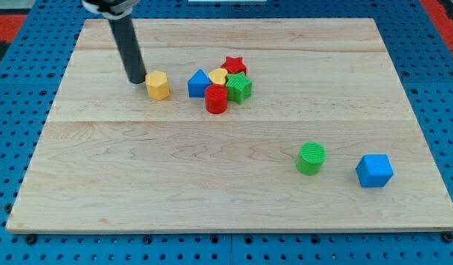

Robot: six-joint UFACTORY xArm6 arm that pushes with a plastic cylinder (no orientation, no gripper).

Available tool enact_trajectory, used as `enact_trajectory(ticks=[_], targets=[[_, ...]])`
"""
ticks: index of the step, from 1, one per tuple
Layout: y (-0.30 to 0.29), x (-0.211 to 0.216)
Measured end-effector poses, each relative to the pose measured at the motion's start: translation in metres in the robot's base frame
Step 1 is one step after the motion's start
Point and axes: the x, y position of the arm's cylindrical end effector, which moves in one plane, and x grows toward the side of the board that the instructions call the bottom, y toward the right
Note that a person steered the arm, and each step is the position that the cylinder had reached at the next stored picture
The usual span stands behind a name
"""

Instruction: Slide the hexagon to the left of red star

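I have a single camera view, set above the wooden board (pixel 234 213) and off its bottom edge, looking down and across toward the top edge at a slant. The near edge appears wider than the far one. It stands far enough back that all four corners fit in frame, with blue pegboard (pixel 13 132) visible round every side (no second view shares any of this).
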Motion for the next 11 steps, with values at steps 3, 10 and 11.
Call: enact_trajectory(ticks=[3, 10, 11], targets=[[-0.025, 0.081], [0.010, -0.009], [0.058, -0.009]])
